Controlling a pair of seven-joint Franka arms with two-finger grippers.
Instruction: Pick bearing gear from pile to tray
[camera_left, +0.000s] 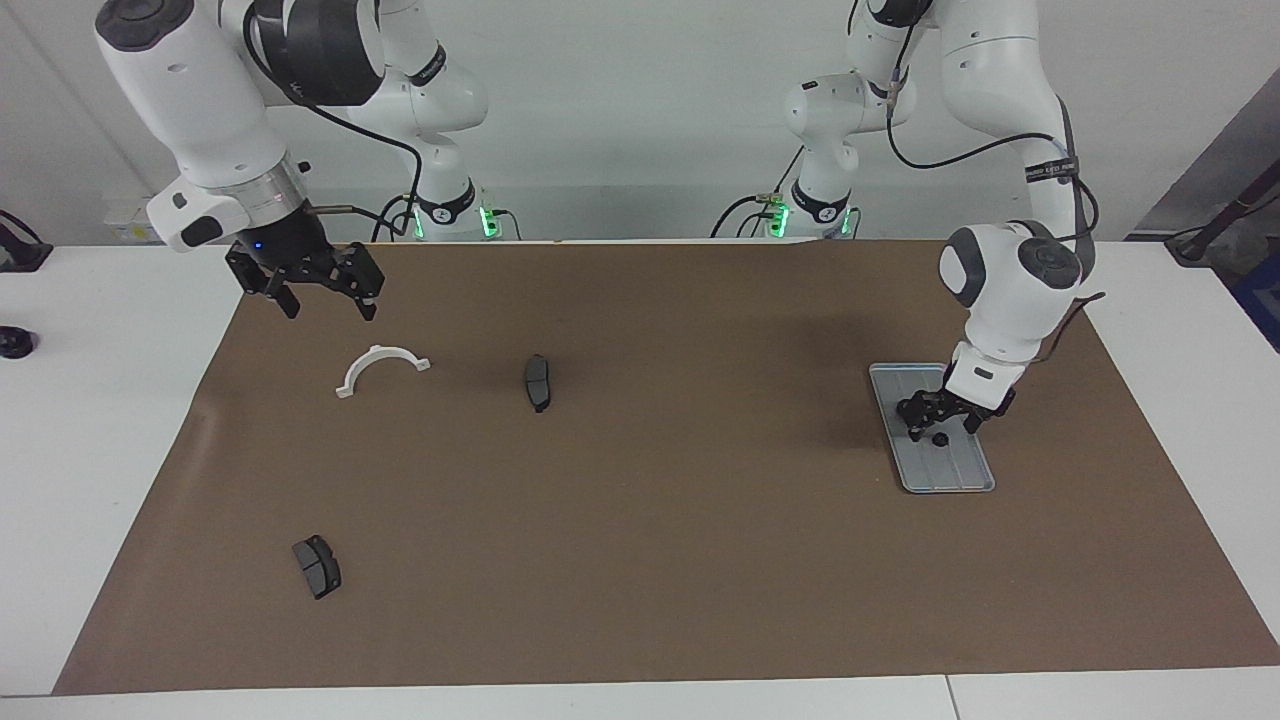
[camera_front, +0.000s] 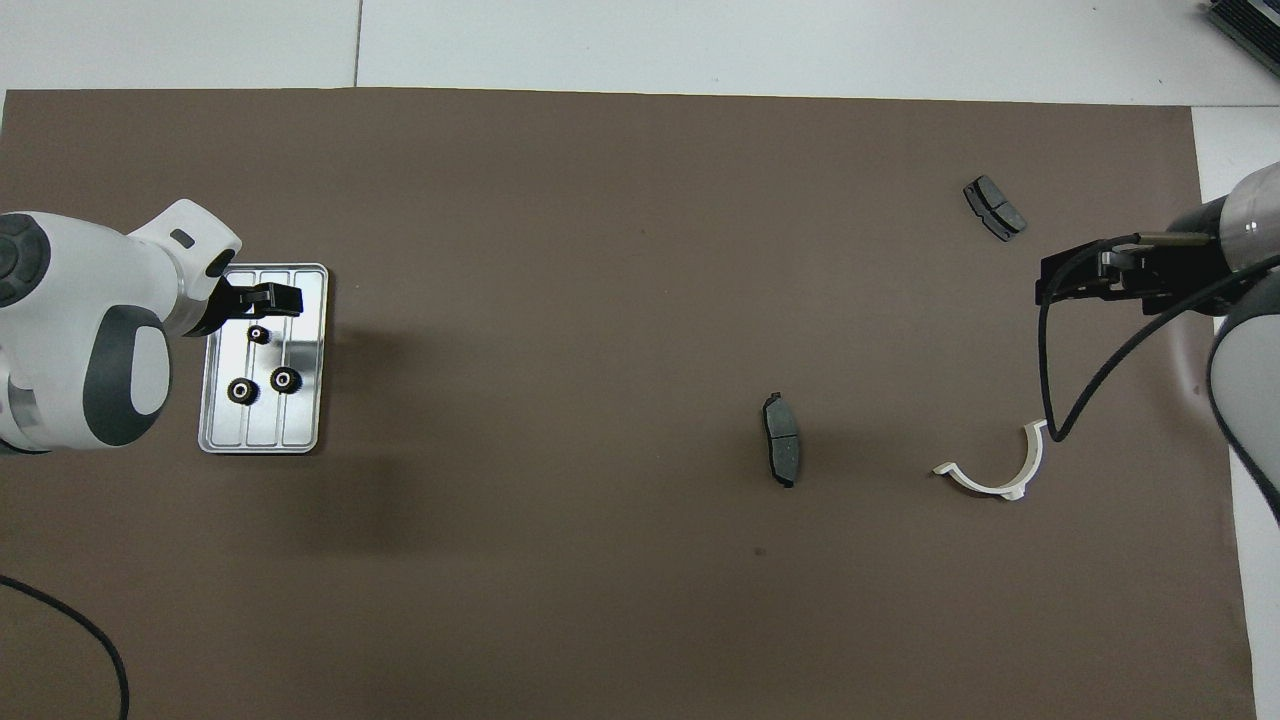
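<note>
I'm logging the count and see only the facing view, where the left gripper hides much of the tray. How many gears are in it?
Observer: Three black gears lie in the tray.
Operator: How are they arranged?
Observer: Two sit side by side nearer the robots. The third gear sits alone, farther out.
Operator: Does the left gripper cover any of them from above?
Observer: No. In the overhead view the left gripper is over the tray's farther end, next to the third gear, and all three gears show.

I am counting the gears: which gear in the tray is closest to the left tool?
The gear just beside the left tool; the other two gears lie nearer the robots.
</note>
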